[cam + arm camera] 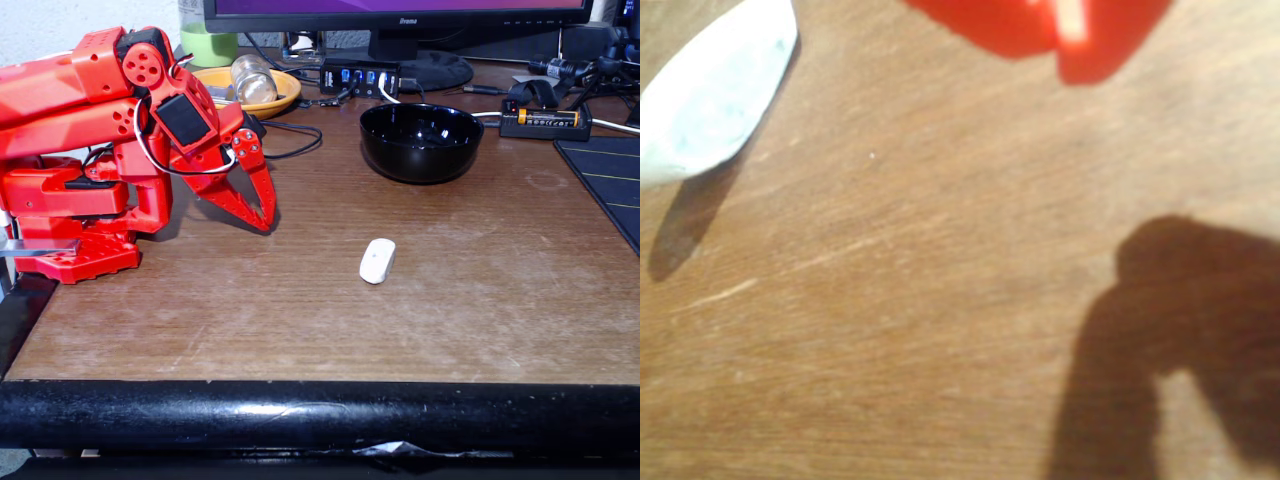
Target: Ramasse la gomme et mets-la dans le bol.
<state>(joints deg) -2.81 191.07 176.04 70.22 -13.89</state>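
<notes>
In the fixed view the red gripper (266, 218) hangs tip-down over the wooden table (480, 300), its jaws closed together on nothing. The white eraser (377, 261) lies flat on the table to the gripper's right, near but apart. Beyond it stands the black bowl (421, 143), apparently empty. Behind the arm, the orange dish (285, 98) holds a clear, glass-like object (253, 78).

In the wrist view the eraser (715, 90) sits at upper left.

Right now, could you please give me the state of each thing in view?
Eraser: lying flat on the table, untouched.
Black bowl: upright, empty.
Gripper: fingers closed, empty, tips near the table.
Orange dish: holds a glass jar on its side.
</notes>
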